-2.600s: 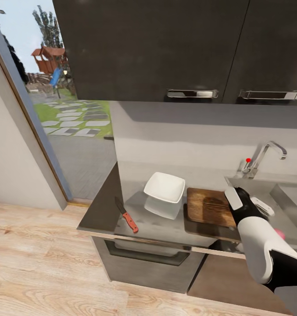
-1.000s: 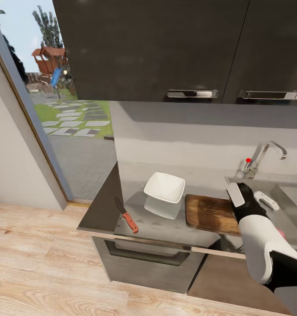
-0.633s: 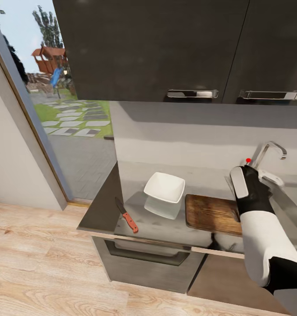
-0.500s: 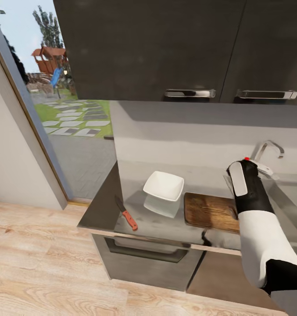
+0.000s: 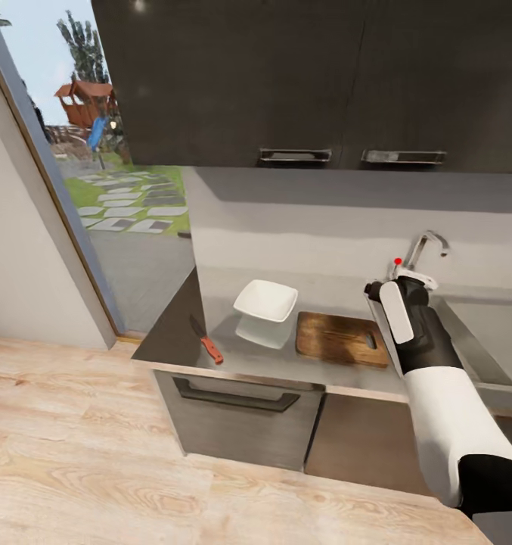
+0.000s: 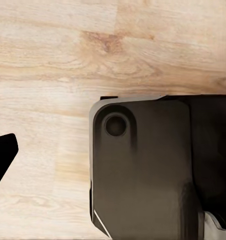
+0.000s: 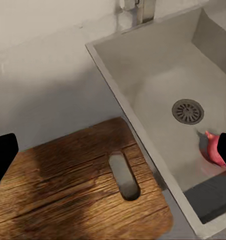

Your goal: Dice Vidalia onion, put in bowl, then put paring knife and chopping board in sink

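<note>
the whole head view has pulled back and the right gripper [image 5: 395, 291] has risen off the brown wooden chopping board [image 5: 337, 338], so the onion is apparently not yet fetched. its fingers spread apart, holding nothing. just below lies the board; beyond it the matte grey sink [image 7: 158, 95], a pinkish lump [image 7: 212, 147] near its drain; i cannot tell whether that is the onion. well off past the board sit the white square bowl [image 5: 265, 300] and red-handled paring knife [image 5: 206, 341].

I can read no text, label, brand or number anywhere around the chopping board [image 5: 339, 338], nor on it
</note>
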Controlling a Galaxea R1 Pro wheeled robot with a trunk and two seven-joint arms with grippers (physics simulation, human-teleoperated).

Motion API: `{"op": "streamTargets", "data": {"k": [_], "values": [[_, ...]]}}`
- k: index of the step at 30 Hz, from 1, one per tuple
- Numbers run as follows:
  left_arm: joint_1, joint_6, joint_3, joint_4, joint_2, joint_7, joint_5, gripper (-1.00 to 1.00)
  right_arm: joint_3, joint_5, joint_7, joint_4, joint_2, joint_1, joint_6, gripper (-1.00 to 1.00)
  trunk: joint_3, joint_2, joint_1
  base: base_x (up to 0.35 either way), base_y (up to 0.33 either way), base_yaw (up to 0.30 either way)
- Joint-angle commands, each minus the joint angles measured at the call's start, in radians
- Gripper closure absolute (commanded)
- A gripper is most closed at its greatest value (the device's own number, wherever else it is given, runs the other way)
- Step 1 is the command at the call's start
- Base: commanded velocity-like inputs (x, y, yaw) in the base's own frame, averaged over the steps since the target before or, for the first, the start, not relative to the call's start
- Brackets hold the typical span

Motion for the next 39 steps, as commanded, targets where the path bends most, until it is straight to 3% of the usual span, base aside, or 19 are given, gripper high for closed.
{"op": "streamTargets", "data": {"k": [1, 5, 13, 14, 21, 25, 30, 32, 39], "values": [[0.000, -0.001, 0.000, -0.002, 0.000, -0.002, 0.001, -1.00, 0.006, -0.010, 0.009, -0.003, -0.001, 0.007, 0.002, -1.00, -0.002, -0.002, 0.000, -0.312, -0.156, 0.000], [0.001, -0.001, 0.000, -0.002, 0.000, -0.002, 0.001, -1.00, 0.015, 0.001, 0.099, -0.062, -0.003, 0.065, 0.000, -1.00, -0.002, -0.002, 0.000, -0.312, -0.156, 0.000], [0.001, -0.001, 0.002, -0.002, 0.000, -0.002, 0.000, -1.00, 0.051, 0.094, 0.128, -0.308, 0.000, 0.254, -0.006, -1.00, -0.002, -0.002, 0.000, -0.312, -0.157, 0.000], [0.001, -0.001, 0.002, -0.002, 0.000, -0.001, 0.000, -1.00, 0.080, 0.107, 0.130, -0.391, 0.000, 0.338, -0.027, -1.00, -0.002, -0.002, 0.000, -0.309, -0.156, 0.000], [0.001, -0.002, 0.003, -0.006, 0.001, 0.000, -0.002, -1.00, 0.092, 0.112, 0.146, -0.429, -0.002, 0.484, -0.168, -1.00, -0.002, -0.002, 0.000, -0.196, -0.113, 0.000], [0.000, -0.002, 0.005, -0.010, 0.000, 0.000, 0.001, -1.00, 0.095, 0.122, 0.230, -0.433, -0.003, 0.605, -0.269, -1.00, -0.002, -0.002, 0.000, -0.034, -0.021, 0.000], [0.000, -0.001, 0.005, -0.011, 0.000, 0.002, -0.001, -1.00, 0.095, 0.209, 0.292, -0.433, -0.001, 0.719, -0.392, -1.00, -0.002, -0.002, 0.000, -0.005, -0.003, 0.000], [0.000, 0.000, 0.005, -0.011, 0.000, 0.006, -0.002, -1.00, 0.096, 0.267, 0.312, -0.433, 0.002, 0.796, -0.497, -1.00, -0.002, -0.002, 0.000, -0.001, 0.000, 0.000], [-0.003, 0.001, 0.005, -0.039, -0.008, 0.008, -0.003, -1.00, 0.097, 0.289, 0.349, -0.428, 0.002, 0.920, -0.611, -1.00, -0.002, -0.002, 0.000, 0.000, 0.000, 0.000]]}}
